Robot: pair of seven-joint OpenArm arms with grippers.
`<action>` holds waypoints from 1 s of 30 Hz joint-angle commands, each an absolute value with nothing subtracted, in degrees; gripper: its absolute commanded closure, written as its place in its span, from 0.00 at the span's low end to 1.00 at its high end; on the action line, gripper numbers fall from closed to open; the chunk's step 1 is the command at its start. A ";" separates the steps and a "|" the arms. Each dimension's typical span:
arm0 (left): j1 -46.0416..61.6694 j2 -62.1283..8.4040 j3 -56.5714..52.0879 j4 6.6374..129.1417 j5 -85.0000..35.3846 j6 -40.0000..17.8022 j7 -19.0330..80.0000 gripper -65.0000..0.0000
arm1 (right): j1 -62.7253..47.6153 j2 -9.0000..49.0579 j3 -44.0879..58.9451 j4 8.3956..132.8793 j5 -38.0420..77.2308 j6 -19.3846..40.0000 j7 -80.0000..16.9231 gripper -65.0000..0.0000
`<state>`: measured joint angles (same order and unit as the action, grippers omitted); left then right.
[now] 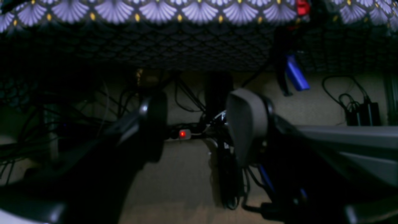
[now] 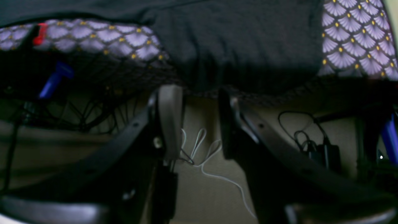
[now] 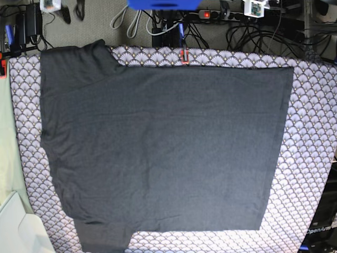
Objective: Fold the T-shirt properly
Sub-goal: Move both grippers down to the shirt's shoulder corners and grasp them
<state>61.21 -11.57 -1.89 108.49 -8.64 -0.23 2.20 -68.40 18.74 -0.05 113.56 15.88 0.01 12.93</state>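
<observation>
Top of the counter (image 3: 310, 158) is basically wide open, just the T-shirt (image 3: 158, 147) lying flat on the scallop-patterned cloth (image 3: 308, 105), nothing sticking up. The far edge is messier: red clamp (image 3: 184, 55), tangled cables (image 3: 258, 34) and a power strip (image 3: 213, 14) crowd the floor there.

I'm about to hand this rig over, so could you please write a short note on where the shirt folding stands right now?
Left gripper: jaws open, empty, above the far table edge.
Right gripper: jaws open, empty, above the table edge where the T-shirt hangs over.
T-shirt: spread flat, plain side up, on the patterned cloth; one sleeve reaches the top-left corner in the base view, the other the bottom edge.
Done: shirt laid out.
Left: every fold; none has been made yet.
</observation>
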 commanded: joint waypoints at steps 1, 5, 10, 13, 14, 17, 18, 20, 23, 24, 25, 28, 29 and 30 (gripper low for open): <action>60.97 -11.47 -2.68 109.76 -8.66 -0.13 0.48 0.48 | -67.74 19.03 0.13 114.51 16.13 -0.13 13.14 0.66; 57.54 -11.47 -5.14 109.32 -8.75 -0.13 0.57 0.48 | -60.70 19.03 0.13 114.42 16.13 -0.04 6.37 0.66; 53.14 -11.47 -8.31 110.46 -8.75 -0.48 6.02 0.48 | -52.97 19.03 0.13 114.77 16.13 -0.04 -2.51 0.66; 50.15 -11.47 -9.71 111.43 -8.75 -0.57 9.63 0.48 | -49.98 19.03 0.84 114.77 16.13 -0.04 -5.32 0.63; 49.54 -11.47 -9.89 111.78 -8.75 -0.57 10.51 0.48 | -49.19 18.95 1.45 114.77 16.13 -0.04 -5.76 0.62; 48.92 -11.47 -10.24 112.31 -8.75 -0.57 11.82 0.48 | -47.52 18.77 2.95 114.68 16.13 -0.04 -6.46 0.60; 48.48 -11.47 -10.24 112.40 -8.75 -0.57 11.82 0.48 | -46.99 18.77 3.47 114.68 16.13 -0.04 -6.46 0.59; 47.87 -11.47 -10.24 112.31 -8.75 -0.57 12.00 0.48 | -46.46 18.59 4.79 114.59 16.13 -0.04 -6.37 0.58; 47.78 -11.47 -10.59 112.22 -8.75 -0.57 12.00 0.48 | -45.93 18.51 4.97 114.42 16.13 -0.04 -6.29 0.58; 47.78 -11.47 -10.59 112.22 -8.75 -0.57 12.00 0.48 | -45.85 18.51 4.88 114.42 16.13 -0.04 -6.29 0.58; 47.78 -11.47 -10.59 112.31 -8.75 -0.57 12.00 0.48 | -45.85 18.42 4.88 114.42 16.22 -0.04 -6.37 0.59; 47.78 -11.47 -10.59 112.31 -8.75 -0.57 12.00 0.48 | -45.41 17.63 4.88 114.42 16.22 0.04 -6.37 0.58; 47.78 -11.47 -10.59 112.31 -8.75 -0.57 12.00 0.48 | -45.23 17.63 4.88 114.33 16.22 0.04 -6.37 0.58; 47.78 -11.47 -10.59 112.31 -8.75 -0.57 12.00 0.48 | -45.05 17.63 4.88 114.24 16.57 0.04 -6.37 0.58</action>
